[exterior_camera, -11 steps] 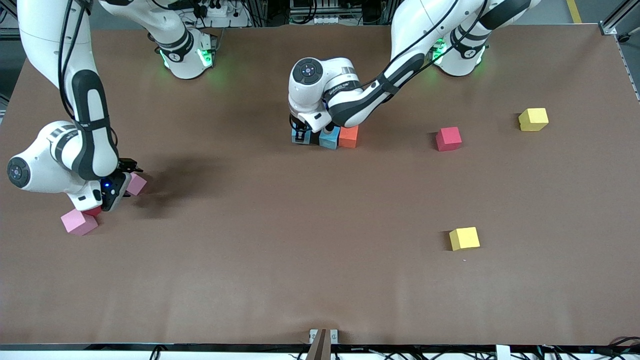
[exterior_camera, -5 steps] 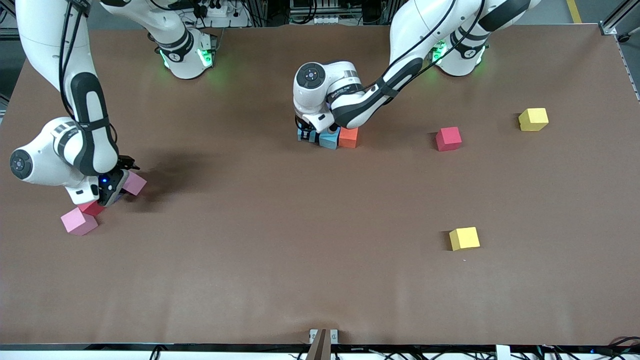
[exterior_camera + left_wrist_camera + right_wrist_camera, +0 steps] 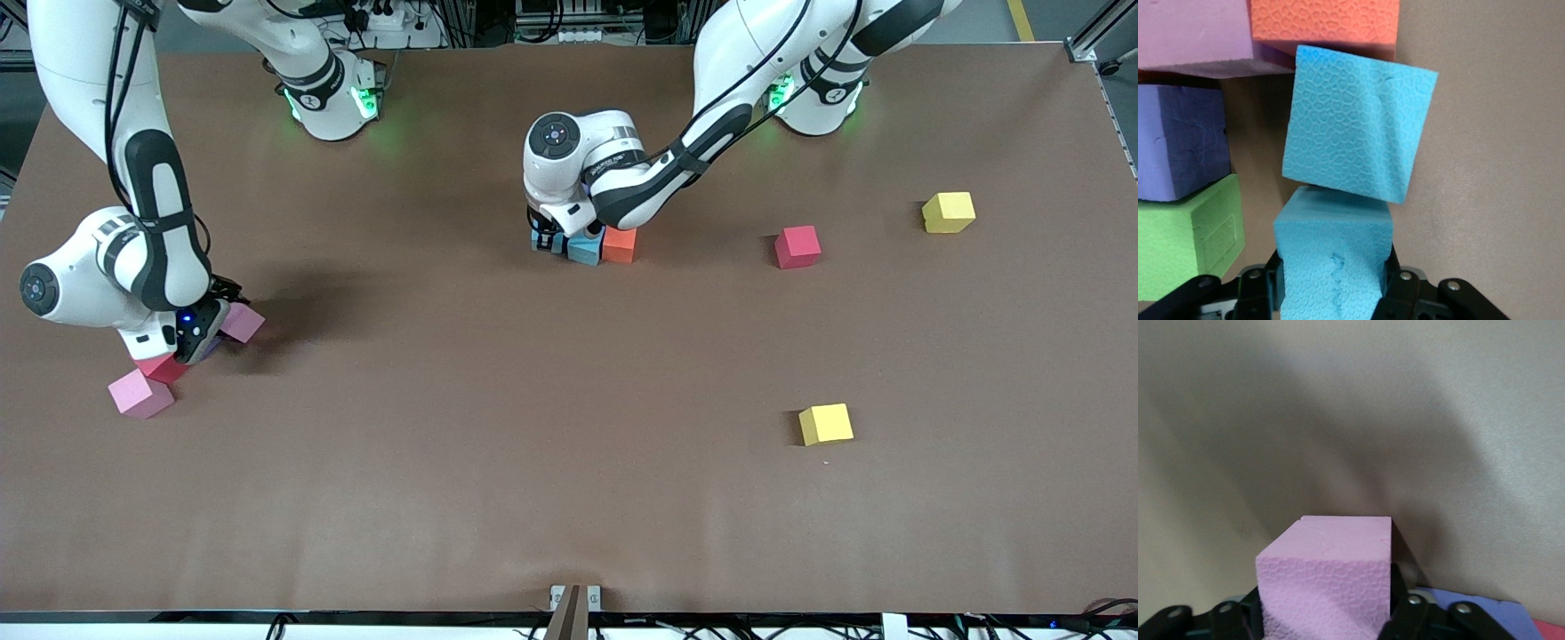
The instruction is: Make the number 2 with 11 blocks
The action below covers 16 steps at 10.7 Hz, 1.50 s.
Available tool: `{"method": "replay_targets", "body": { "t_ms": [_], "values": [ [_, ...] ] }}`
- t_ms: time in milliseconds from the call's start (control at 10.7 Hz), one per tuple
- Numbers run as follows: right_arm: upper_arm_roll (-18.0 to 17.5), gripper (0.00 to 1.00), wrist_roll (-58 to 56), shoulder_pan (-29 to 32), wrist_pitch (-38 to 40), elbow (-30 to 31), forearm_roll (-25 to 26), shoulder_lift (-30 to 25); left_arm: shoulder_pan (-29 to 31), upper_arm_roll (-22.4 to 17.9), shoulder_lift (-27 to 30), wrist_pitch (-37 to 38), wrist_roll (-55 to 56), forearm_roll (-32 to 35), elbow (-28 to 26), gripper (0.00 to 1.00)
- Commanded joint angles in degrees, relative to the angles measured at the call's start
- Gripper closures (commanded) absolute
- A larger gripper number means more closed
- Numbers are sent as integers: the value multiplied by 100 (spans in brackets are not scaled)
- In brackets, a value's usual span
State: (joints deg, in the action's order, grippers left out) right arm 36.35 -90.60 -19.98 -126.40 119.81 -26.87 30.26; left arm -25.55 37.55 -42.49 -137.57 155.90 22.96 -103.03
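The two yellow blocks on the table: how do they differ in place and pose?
One yellow block lies farther from the front camera and closer to the left arm's end of the table; the other yellow block lies nearer to that camera. The farther one has the red block as its nearest neighbour; the nearer one stands alone. Each is turned slightly differently. Both are free cubes of equal size, flat on the table, touched by no hand.

Close view from the left wrist: the left gripper (image 3: 1333, 287) pinches a light blue block (image 3: 1333, 257) between its two dark fingers (image 3: 1399, 293). A second light blue block (image 3: 1355, 127), tilted askew, appears to touch it. Next comes an orange block (image 3: 1325, 23), with a pink block (image 3: 1191, 33), a purple block (image 3: 1179, 143) and a green block (image 3: 1186, 237) alongside on the brown table (image 3: 1485, 167).
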Motion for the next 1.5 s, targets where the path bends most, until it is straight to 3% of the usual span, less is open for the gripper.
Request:
{"method": "replay_targets", "body": {
  "t_ms": [0, 468, 842, 1403],
  "values": [
    [-40, 86, -133, -15, -8, -88, -143, -108, -11, -98, 57, -86, 380, 227, -112, 100],
    [-49, 88, 541, -462, 273, -748, -459, -117, 24, -98, 66, -77, 415, 701, -138, 100],
    [-66, 88, 1420, -1015, 388, -713, -898, -169, 33, -98, 57, -77, 433, 701, -156, 100],
    [-58, 87, 3677, -2272, 362, -669, -987, -415, 77, -98, 92, -16, 441, 701, -226, 100]
  ]
}}
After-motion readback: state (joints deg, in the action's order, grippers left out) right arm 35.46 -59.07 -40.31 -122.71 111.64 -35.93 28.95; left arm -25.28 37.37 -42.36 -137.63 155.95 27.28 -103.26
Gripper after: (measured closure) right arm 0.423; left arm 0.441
